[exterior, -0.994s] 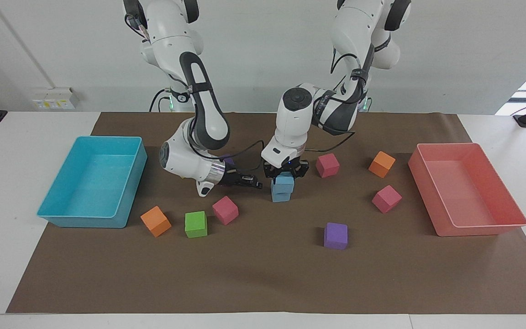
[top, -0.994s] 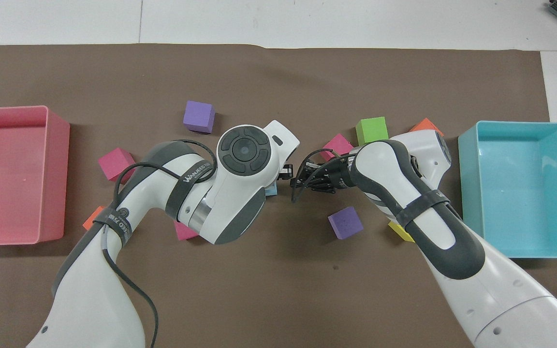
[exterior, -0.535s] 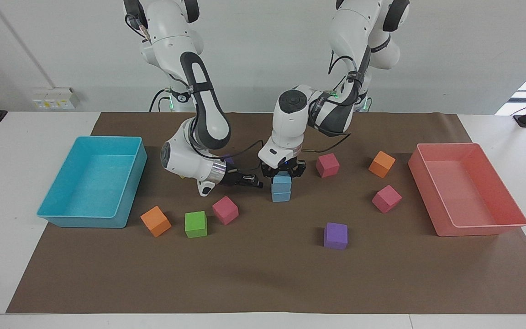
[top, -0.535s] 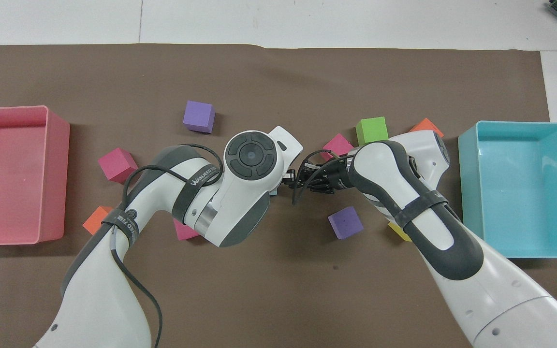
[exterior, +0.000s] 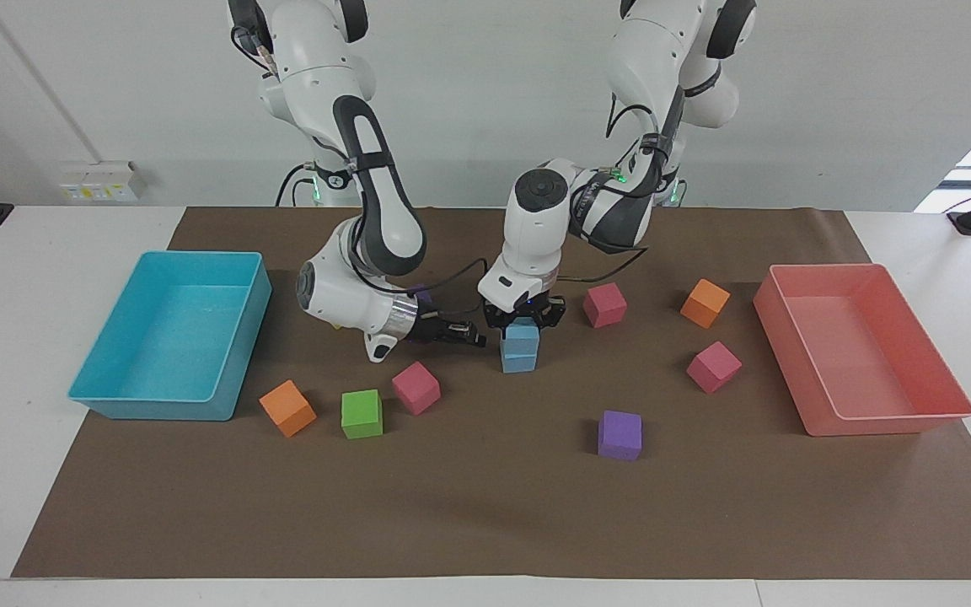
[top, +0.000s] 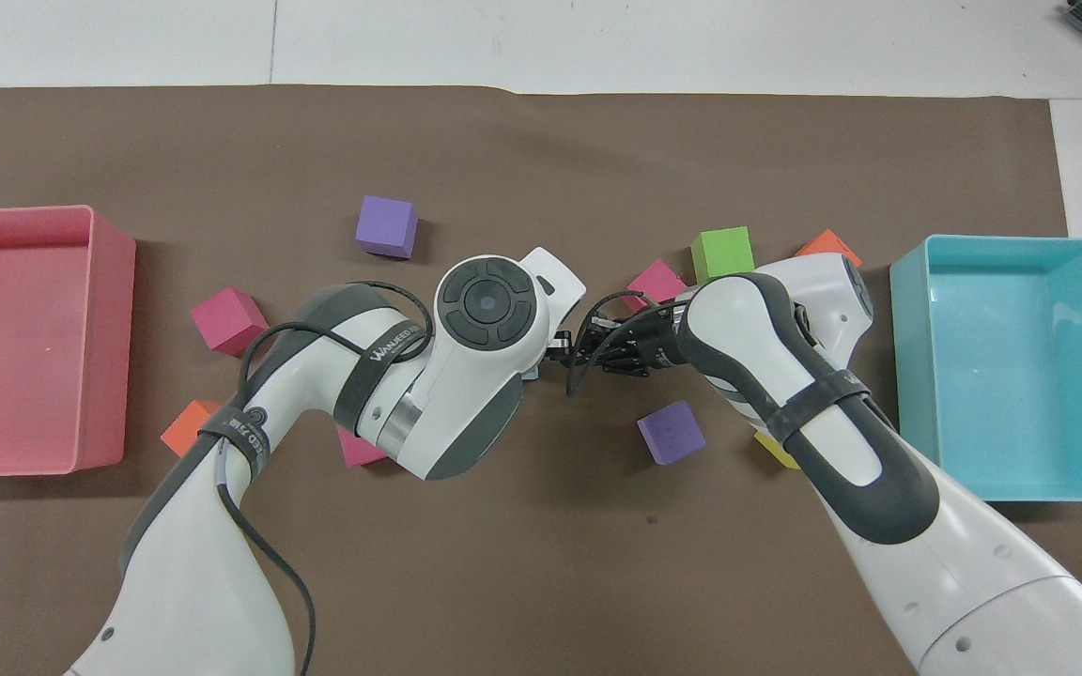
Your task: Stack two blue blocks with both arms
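Observation:
The two blue blocks stand stacked in the middle of the brown mat, the upper blue block [exterior: 522,335] squarely on the lower blue block [exterior: 519,362]. My left gripper [exterior: 524,319] points straight down onto the stack, its fingers on either side of the upper block's top, shut on it. In the overhead view the left wrist hides the stack except a blue sliver [top: 530,373]. My right gripper [exterior: 475,340] lies low and slanting down just beside the stack, toward the right arm's end, pointing at it and apart from it.
A cyan tray [exterior: 167,406] stands at the right arm's end, a pink tray [exterior: 882,424] at the left arm's end. Loose cubes lie around: purple [exterior: 619,435], pink [exterior: 604,304] [exterior: 713,367] [exterior: 415,387], orange [exterior: 705,303] [exterior: 287,407], green [exterior: 362,413], another purple [top: 671,432].
The upper blue block sat slightly askew a second ago and now sits square on the lower one. The left arm's elbow moved only slightly. The right arm barely moved.

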